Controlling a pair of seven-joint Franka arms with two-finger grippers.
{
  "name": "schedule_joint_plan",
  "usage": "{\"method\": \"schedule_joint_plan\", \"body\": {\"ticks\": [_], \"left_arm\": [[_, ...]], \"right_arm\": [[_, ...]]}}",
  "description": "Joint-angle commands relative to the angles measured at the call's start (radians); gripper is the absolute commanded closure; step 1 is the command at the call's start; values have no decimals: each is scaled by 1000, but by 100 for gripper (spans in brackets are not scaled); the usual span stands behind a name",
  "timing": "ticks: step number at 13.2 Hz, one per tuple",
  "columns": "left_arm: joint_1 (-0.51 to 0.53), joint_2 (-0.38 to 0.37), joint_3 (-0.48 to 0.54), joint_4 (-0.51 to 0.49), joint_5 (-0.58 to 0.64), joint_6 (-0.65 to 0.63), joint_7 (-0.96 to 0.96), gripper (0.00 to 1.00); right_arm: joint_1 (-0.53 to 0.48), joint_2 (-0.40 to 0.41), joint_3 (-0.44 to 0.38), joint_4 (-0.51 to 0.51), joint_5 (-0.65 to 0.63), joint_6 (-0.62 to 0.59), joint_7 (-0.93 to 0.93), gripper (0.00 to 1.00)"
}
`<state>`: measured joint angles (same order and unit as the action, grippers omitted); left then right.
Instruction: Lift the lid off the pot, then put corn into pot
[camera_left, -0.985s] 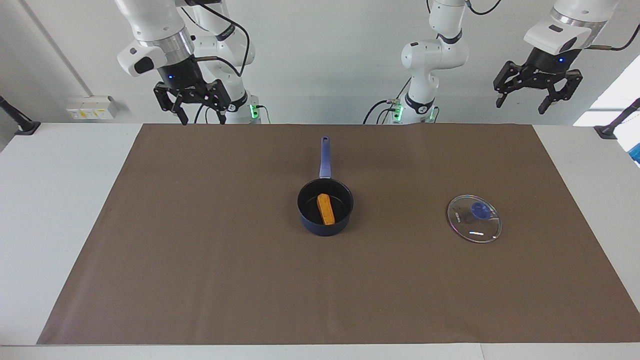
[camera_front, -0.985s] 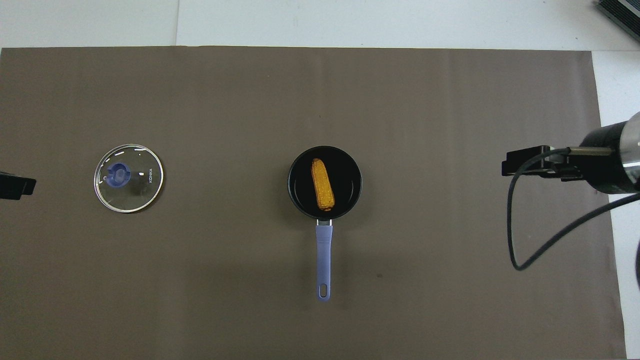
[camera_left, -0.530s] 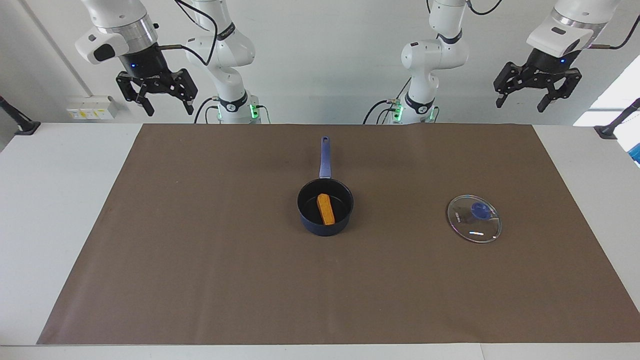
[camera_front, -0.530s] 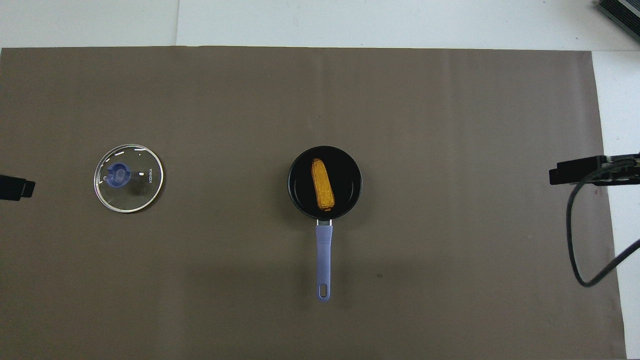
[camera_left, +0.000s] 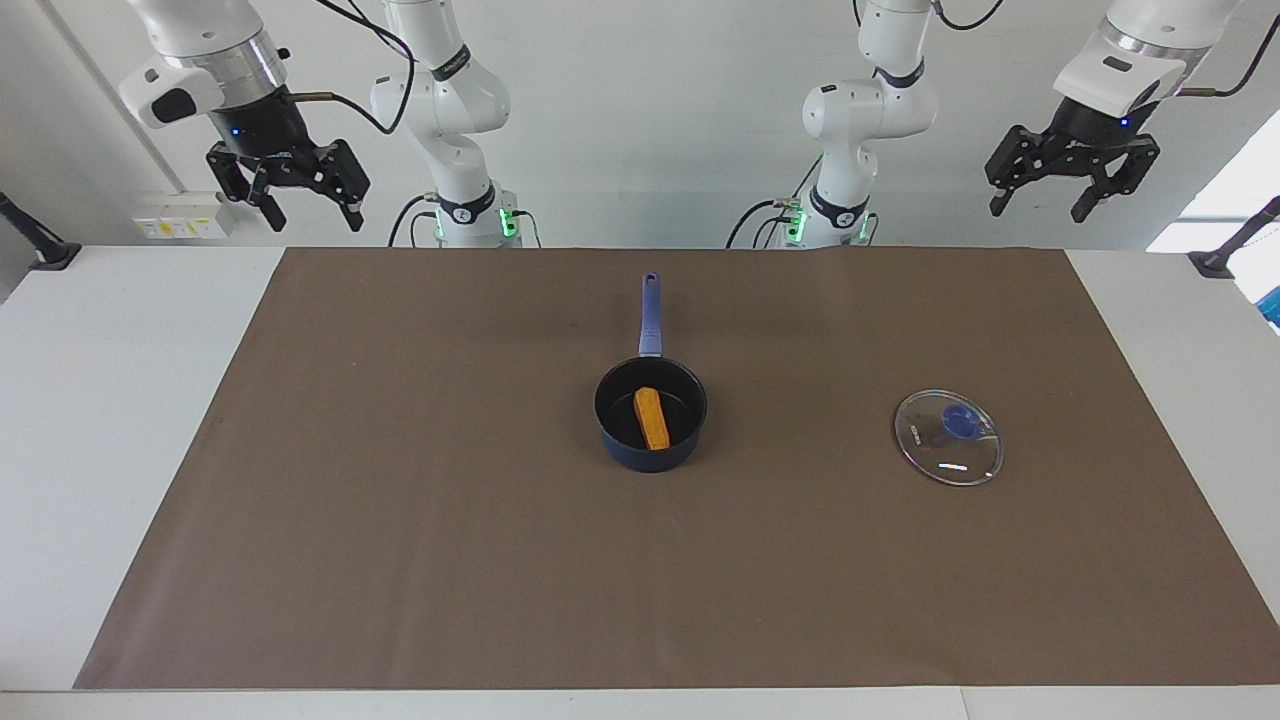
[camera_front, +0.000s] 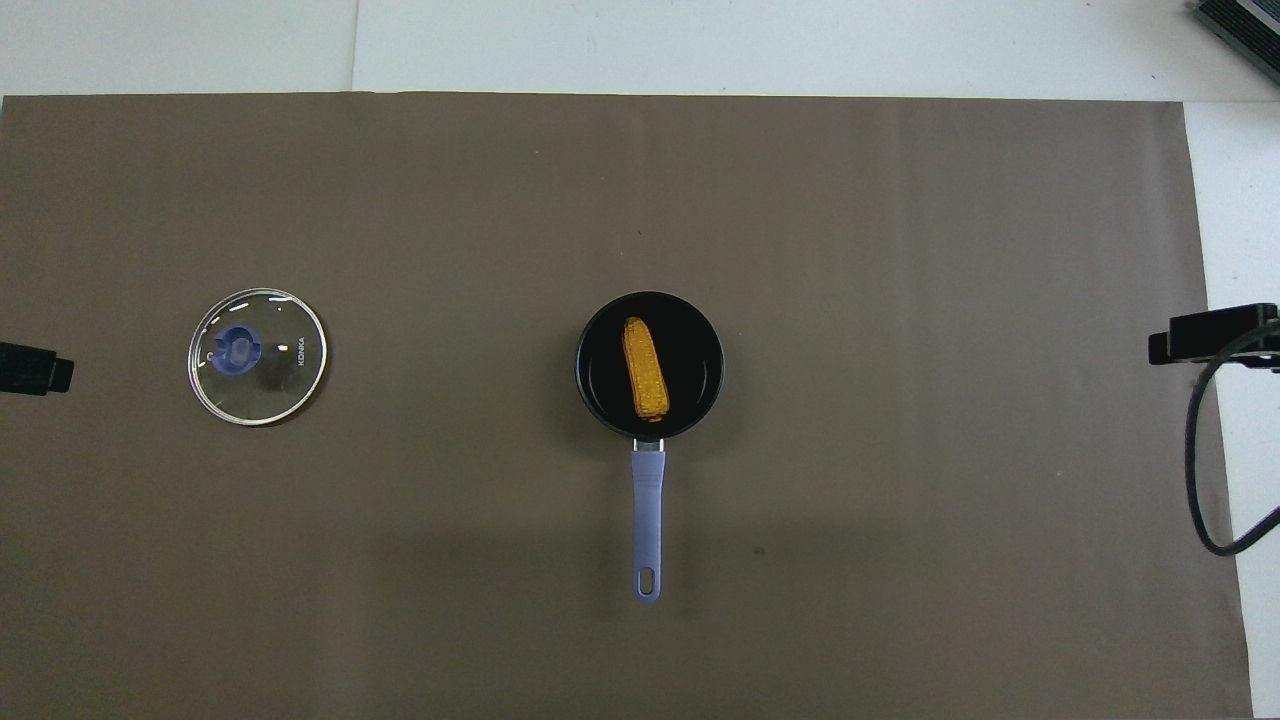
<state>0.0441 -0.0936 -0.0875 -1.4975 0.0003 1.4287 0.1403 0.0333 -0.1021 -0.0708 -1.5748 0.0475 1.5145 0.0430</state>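
Note:
The navy pot (camera_left: 690, 440) (camera_front: 598, 395) stands mid-mat, its blue handle (camera_left: 650, 315) (camera_front: 648, 520) pointing toward the robots. The yellow-orange corn (camera_left: 651, 417) (camera_front: 645, 368) lies inside the pot. The glass lid (camera_left: 948, 437) (camera_front: 258, 356) with its blue knob lies flat on the mat toward the left arm's end. My right gripper (camera_left: 312, 217) hangs open and empty, high over the table at the right arm's end. My left gripper (camera_left: 1038, 210) hangs open and empty, high over the left arm's end.
A brown mat (camera_left: 400, 500) (camera_front: 900, 250) covers most of the white table. A black cable (camera_front: 1205, 450) of the right arm shows at the overhead view's edge. The arm bases (camera_left: 465, 215) (camera_left: 830, 215) stand at the robots' edge of the table.
My right gripper has moved sideways, nearly level, out to the mat's edge toward the right arm's end of the table. The left gripper barely moved. Pot, corn and lid stayed put.

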Motion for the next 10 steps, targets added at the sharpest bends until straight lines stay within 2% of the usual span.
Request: {"method": "schedule_joint_plan", "body": {"ticks": [1, 10], "left_arm": [[0, -6, 5, 0, 6, -16, -36, 0], [-1, -6, 5, -1, 6, -19, -41, 0]], "right_arm": [[-4, -24, 2, -24, -43, -19, -34, 0], [-1, -31, 13, -28, -66, -36, -72, 0]]}}
